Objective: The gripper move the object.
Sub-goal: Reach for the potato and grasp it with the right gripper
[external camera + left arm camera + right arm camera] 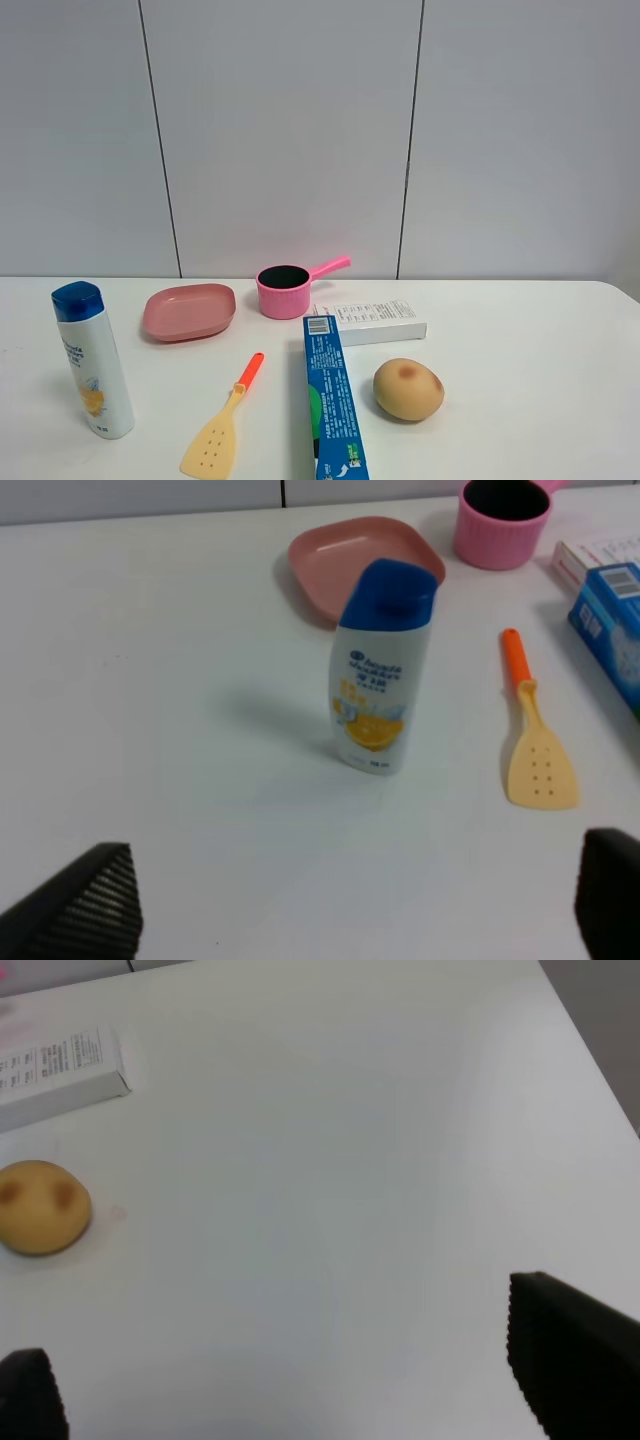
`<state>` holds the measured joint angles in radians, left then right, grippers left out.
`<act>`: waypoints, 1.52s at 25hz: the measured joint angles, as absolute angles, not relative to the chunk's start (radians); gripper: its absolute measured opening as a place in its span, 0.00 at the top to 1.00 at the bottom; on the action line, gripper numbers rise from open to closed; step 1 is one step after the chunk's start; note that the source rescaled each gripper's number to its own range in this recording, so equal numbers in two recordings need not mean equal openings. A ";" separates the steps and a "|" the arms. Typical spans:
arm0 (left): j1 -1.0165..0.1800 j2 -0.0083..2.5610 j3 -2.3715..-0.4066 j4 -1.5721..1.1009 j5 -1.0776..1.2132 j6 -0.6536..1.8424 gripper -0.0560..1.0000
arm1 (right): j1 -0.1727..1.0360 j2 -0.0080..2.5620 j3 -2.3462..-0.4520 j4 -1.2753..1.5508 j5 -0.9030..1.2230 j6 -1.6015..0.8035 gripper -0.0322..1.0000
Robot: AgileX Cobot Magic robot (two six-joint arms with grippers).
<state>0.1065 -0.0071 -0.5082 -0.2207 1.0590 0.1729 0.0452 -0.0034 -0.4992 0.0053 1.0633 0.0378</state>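
Observation:
The tan-yellow potato-like object (408, 389) lies on the white table at the right front, right of a blue box; it also shows in the right wrist view (42, 1207) with brownish spots. My right gripper (290, 1370) is open and empty, its fingers wide apart above bare table, well away from the object. My left gripper (355, 895) is open and empty, in front of a shampoo bottle (383, 667). Neither arm shows in the exterior high view.
A white bottle with blue cap (92, 361) stands at left. A pink plate (189, 311) and pink pot (288, 288) sit at the back. A yellow spatula with orange handle (224, 424), a blue box (333, 396) and a white box (375, 322) lie mid-table. The table's right edge (590, 1050) is near.

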 joint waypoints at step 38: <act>0.107 -0.007 -0.508 -0.221 1.059 0.173 0.00 | 0.060 1.130 -1.429 0.632 1.069 -0.412 0.07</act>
<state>0.1065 -0.0071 -0.5082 -0.2207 1.0590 0.1729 0.0599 1.1296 -1.4292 0.6316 1.0691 -0.4124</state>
